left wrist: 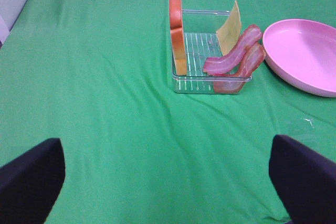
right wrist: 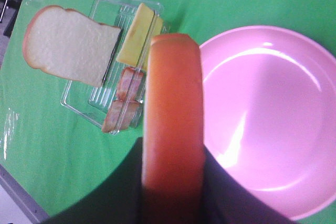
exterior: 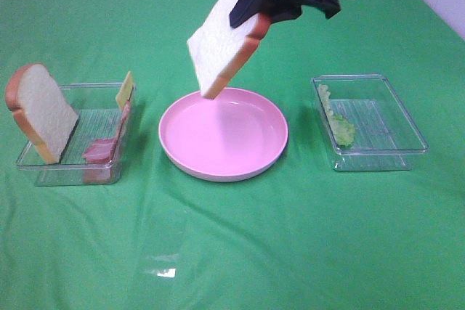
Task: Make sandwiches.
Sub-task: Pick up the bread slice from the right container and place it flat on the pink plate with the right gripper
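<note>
The green cloth (exterior: 240, 252) lies nearest, at the bottom of the high view. It is soft and faintly creased, with one small glossy patch (exterior: 163, 270) too small to identify. The left gripper (left wrist: 165, 148) shows only in its wrist view, as two dark, blunt fingers at the lower corners. They are spread wide apart over the cloth with nothing between them.

Three containers sit across the middle of the frame. At centre left is the left tray (exterior: 43, 172), clear plastic, rectangular, with rounded corners and a ribbed floor. At its left end the second slice (exterior: 40, 110) stands on edge and tilts, showing a white porous face and an orange-brown crust. The cheese (exterior: 125, 90), a thin flat yellow square, leans at the tray's far right corner. The bacon (exterior: 102, 149), two wavy reddish-pink strips, runs along the right side with its ends over the near rim.

In the centre is the plate (exterior: 225, 139), round, pink, smooth and glossy, shallow with a raised rim. At centre right, the right tray (exterior: 392, 152) is of the same clear plastic. The lettuce (exterior: 338, 125), ruffled and pale green, rests against its left wall.

Farthest, at top centre, the black right gripper (exterior: 254, 14) is clamped on the upper crust of the held slice (exterior: 218, 52). The slice hangs tilted, its lower corner over the plate's far rim. The right wrist view shows its smooth orange crust edge-on between the dark fingers.
</note>
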{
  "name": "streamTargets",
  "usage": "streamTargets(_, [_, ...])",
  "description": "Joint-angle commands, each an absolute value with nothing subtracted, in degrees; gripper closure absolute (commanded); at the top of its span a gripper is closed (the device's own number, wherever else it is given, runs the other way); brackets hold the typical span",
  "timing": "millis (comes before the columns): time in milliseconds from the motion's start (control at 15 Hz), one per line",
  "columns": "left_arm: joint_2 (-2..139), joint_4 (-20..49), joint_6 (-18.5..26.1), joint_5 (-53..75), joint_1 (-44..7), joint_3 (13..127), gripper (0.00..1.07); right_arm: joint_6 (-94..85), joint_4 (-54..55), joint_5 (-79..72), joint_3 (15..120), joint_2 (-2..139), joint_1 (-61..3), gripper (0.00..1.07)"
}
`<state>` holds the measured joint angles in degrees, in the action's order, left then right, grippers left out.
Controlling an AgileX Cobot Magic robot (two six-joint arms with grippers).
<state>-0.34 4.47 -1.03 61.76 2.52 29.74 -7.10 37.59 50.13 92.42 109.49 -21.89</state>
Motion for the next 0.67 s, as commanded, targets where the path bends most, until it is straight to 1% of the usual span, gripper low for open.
streamTargets(67, [-1.1, 4.9, -0.9, 61.5, 2.6, 29.6, 0.09, -7.6, 37.9, 47.4, 92.7, 113.7, -24.4, 1.01])
streamTargets(267, [-1.1, 4.9, -0.9, 61.5, 2.6, 29.6, 0.09, -7.7, 37.9, 44.3, 92.7, 120.0, -24.8, 1.01])
streamTargets(667, [-1.1, 4.9, -0.9, 61.5, 2.6, 29.6, 0.09, -7.7, 37.1, 41.4, 92.7, 124.8, -24.8, 1.01])
